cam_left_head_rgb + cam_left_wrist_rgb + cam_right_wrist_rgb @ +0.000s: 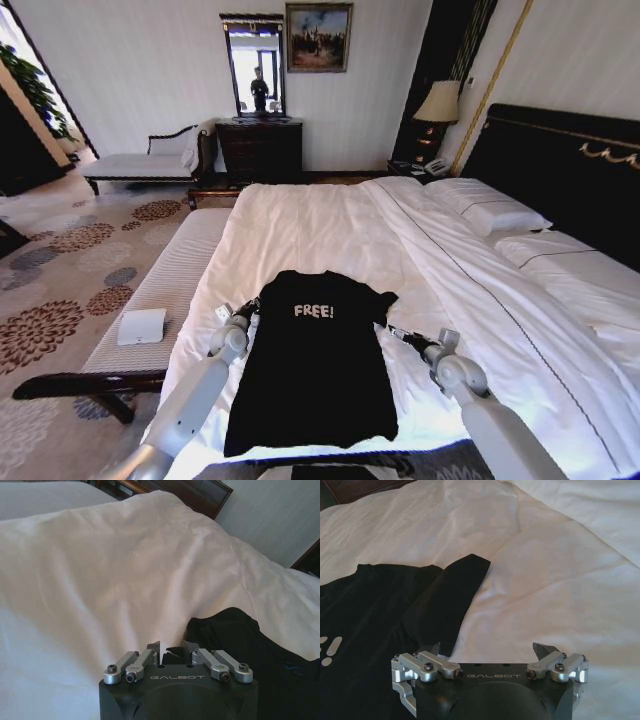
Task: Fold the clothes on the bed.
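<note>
Fold not started: T-shirt [318,365] flat on bed [330,220], chest up
Your left claw [171,649] sits partly open and closing at the left sleeve, right claw [487,651] spread wide by the right sleeve [457,592]; you likely need sleeve grips first

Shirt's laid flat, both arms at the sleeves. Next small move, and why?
Probably ease the right gripper forward and down onto the right sleeve. The T-shirt lies flat and unfolded on the bed; this gripper is open with the sleeve edge just ahead of one finger. The left gripper, partly open and closing, sits beside the other sleeve.
</note>
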